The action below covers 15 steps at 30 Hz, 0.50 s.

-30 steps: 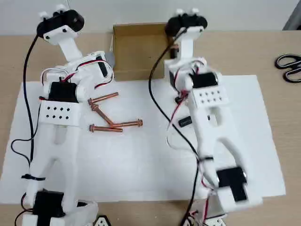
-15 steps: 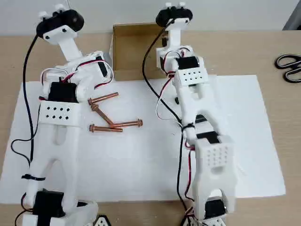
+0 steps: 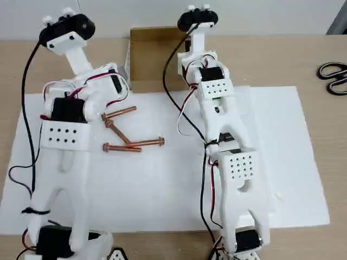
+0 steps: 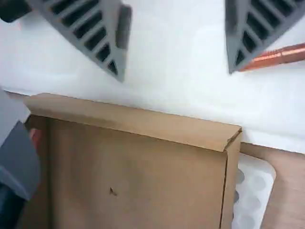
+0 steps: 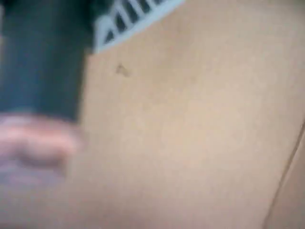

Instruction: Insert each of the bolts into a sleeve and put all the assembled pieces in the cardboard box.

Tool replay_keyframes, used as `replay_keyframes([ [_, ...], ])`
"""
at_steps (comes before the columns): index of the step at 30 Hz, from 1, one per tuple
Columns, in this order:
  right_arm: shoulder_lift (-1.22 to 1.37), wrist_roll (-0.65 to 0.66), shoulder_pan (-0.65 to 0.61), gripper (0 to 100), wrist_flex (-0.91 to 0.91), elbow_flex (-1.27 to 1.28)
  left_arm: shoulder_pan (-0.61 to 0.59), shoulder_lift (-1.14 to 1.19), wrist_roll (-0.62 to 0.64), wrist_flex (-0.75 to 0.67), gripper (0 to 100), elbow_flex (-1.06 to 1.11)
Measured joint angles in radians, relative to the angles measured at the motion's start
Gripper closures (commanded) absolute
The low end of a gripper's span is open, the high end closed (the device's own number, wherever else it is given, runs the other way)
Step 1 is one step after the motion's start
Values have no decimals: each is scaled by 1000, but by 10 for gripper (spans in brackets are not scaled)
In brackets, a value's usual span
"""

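Table [image 3: 303, 59], white sheet [image 3: 162, 184]: four bolts [image 3: 133, 144] lie loose, unsleeved. Right gripper [image 3: 190, 51] over cardboard box [image 3: 154, 59], apparently clamped on dark sleeve [image 5: 43, 57]. Left gripper [image 4: 176, 69] spread wide, empty. Most work remains.

Left end effector [image 4: 175, 69] with fingers [image 4: 95, 33] spread wide; right arm [image 3: 217, 105] stretched far forward.
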Motion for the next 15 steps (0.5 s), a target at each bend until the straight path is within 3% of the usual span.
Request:
replay_keyframes([
  [11, 0, 0, -17, 738, 86, -104, 0, -2, 0, 20, 870, 0],
  [15, 0, 0, -15, 738, 272, -282, 0, -3, 0, 20, 870, 0],
])
